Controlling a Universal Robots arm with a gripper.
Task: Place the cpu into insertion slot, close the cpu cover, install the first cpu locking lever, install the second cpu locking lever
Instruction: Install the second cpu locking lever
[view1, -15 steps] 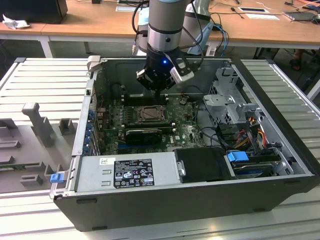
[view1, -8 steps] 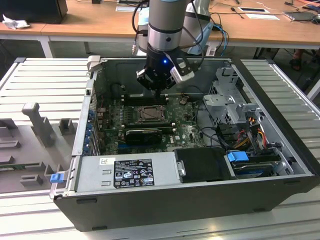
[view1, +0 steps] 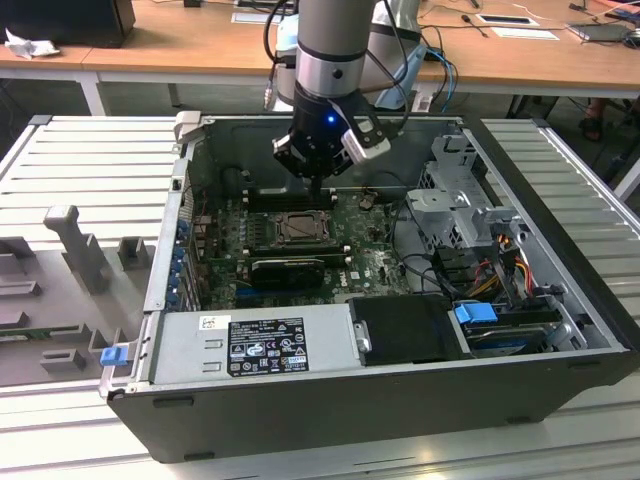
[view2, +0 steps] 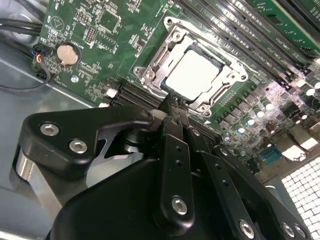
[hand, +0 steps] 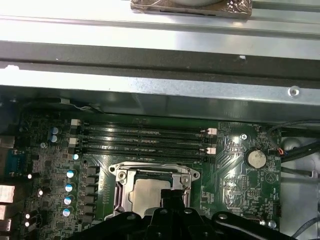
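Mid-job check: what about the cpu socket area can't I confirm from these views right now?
- Near edge of the cpu cover and cpu: in the first wrist view the gripper hides it.
- Locking levers: too thin to tell latched or free in both wrist views.
- The socket in the exterior view: too small.
- Fingertip contact with the cover: unclear in the second wrist view.

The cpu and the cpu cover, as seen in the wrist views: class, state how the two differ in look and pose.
The cpu is a plain, pale, solid square face; the cpu cover is a shiny silver frame with a square opening. The cpu sits inside, showing through that opening; the cpu cover lies over it, framing its edges. Both lie flat on the green motherboard.
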